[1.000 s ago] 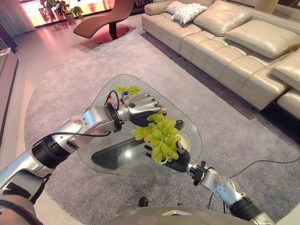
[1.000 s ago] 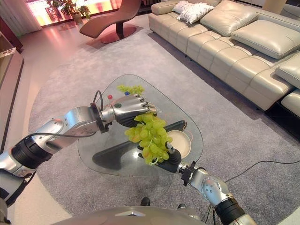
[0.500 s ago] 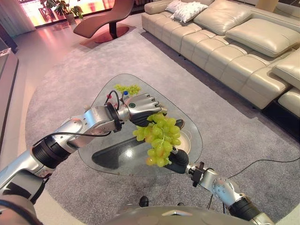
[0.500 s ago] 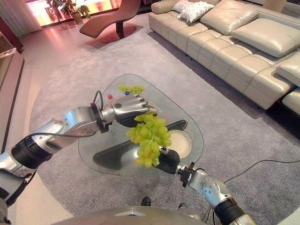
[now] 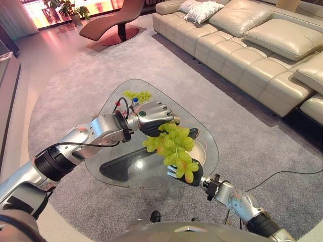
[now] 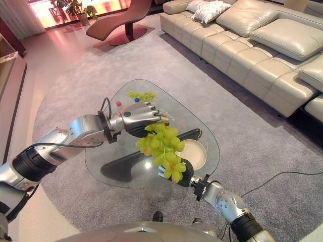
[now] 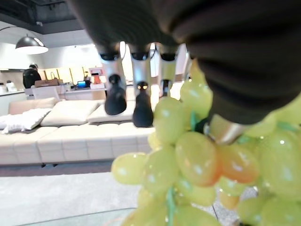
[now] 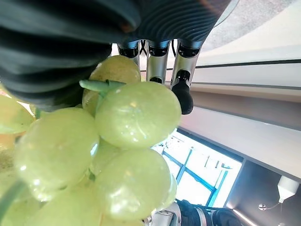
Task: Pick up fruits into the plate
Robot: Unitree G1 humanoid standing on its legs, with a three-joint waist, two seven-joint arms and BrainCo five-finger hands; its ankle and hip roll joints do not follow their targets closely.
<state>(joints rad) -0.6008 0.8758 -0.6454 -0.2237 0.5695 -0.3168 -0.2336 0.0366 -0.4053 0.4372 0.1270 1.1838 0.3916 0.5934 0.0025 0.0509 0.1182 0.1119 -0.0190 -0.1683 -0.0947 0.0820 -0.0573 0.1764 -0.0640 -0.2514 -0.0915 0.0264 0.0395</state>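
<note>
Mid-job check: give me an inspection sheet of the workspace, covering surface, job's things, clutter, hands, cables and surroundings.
Surface: glass coffee table, rounded triangle shape, on a grey rug.
Job's things: large bunch of green grapes held in the air above the table; white plate on the table beside and below it; a smaller grape bunch lies at the table's far end.
Clutter: small bottles with a blue and a red cap near the table's far end.
Hands: left hand grips the top of the large bunch; right hand is under the bunch, fingers closed on its lower end.
Cables: a thin dark cable on the rug to the right.
Surroundings: beige leather sofa with cushions, brown lounge chair, potted plants.
</note>
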